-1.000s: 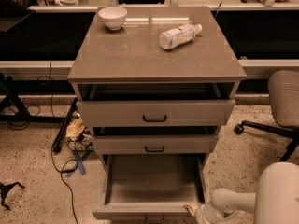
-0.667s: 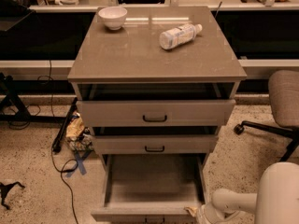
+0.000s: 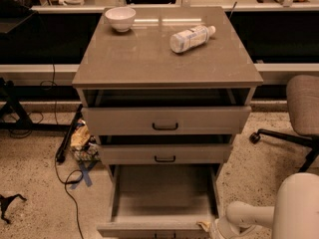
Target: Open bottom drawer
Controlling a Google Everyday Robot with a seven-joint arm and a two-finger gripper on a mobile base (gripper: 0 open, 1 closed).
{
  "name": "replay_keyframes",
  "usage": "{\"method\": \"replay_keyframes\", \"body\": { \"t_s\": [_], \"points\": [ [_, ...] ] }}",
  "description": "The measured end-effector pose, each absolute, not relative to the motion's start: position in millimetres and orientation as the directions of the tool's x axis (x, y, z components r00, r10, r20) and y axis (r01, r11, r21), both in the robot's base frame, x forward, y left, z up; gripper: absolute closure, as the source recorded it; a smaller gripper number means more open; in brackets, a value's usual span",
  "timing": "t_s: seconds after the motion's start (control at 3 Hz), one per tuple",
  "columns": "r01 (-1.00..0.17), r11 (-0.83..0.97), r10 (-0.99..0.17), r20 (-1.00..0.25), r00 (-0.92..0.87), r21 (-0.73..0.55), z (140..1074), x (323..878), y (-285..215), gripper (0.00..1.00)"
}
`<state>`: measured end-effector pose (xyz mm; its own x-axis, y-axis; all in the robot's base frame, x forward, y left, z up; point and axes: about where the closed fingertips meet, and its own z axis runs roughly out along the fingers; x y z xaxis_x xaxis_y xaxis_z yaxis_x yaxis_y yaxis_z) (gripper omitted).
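Observation:
The grey-beige cabinet (image 3: 164, 59) stands in the middle of the camera view. Its bottom drawer (image 3: 162, 195) is pulled far out, showing a plain grey tray, and its front (image 3: 149, 230) sits at the lower frame edge. The middle drawer front (image 3: 164, 155) and the top drawer front (image 3: 166, 120) stand slightly out, each with a small black handle. My white arm (image 3: 249, 215) reaches in from the lower right, and my gripper (image 3: 212, 231) is at the drawer front's right end, mostly cut off by the frame edge.
A white bowl (image 3: 120, 18) and a lying plastic bottle (image 3: 192, 37) rest on the cabinet top. An office chair (image 3: 299, 113) stands at the right. Cables (image 3: 65, 178), crumpled wrappers (image 3: 82, 141) and blue tape lie on the floor at the left.

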<state>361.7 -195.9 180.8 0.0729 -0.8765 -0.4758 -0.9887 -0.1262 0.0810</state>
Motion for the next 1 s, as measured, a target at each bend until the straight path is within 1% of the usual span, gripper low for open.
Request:
{"method": "replay_keyframes", "body": {
  "t_s": [0.33,1.0],
  "points": [
    [-0.989,-0.126,-0.877,-0.476,0.073,0.081,180.8,361.7,-195.8,0.98],
    [-0.989,-0.126,-0.876,-0.476,0.073,0.081,180.8,361.6,-195.8,0.52]
  ]
}}
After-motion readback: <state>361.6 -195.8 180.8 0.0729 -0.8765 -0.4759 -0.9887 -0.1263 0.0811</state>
